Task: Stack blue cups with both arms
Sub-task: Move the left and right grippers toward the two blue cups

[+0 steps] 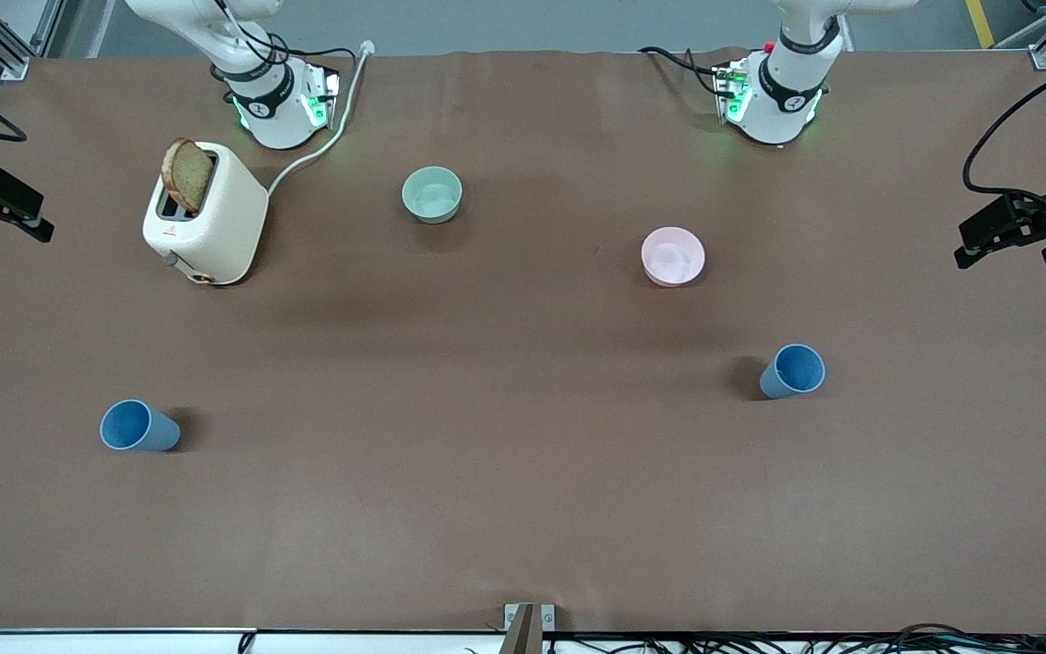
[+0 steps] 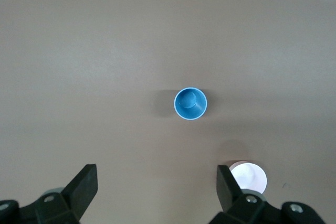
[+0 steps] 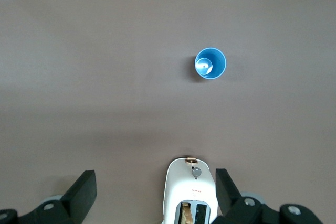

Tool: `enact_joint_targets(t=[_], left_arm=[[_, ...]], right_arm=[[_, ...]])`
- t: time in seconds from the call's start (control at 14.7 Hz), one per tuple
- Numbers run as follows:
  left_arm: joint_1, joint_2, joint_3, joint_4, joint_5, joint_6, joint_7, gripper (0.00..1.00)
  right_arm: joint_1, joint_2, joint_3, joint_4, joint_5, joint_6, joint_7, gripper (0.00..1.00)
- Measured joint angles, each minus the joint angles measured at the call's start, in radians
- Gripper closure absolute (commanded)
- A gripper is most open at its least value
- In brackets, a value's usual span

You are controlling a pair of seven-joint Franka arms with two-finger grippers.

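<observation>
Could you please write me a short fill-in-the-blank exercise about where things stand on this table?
1. The slice of bread sticks up out of the ____.
2. The number of blue cups standing upright on the table is ____.
3. The bowl nearer to the cup at the left arm's end is the ____ one.
4. Both the left gripper and the right gripper have their fingers ____.

Missing words: toaster; two; pink; open

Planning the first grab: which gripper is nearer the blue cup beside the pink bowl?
Left. The left gripper hangs open high above that blue cup; the right gripper, also open, is up by the toaster.
</observation>
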Motion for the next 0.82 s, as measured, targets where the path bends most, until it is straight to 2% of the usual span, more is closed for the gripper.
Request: enact_joint_targets(t=[0.82], left_arm=[[0.0, 0.007, -0.014, 0.006, 0.0, -0.008, 0.0, 0.0]], right_arm=[[0.0, 0.0, 0.0, 0.0, 0.0, 0.003, 0.0, 0.0]])
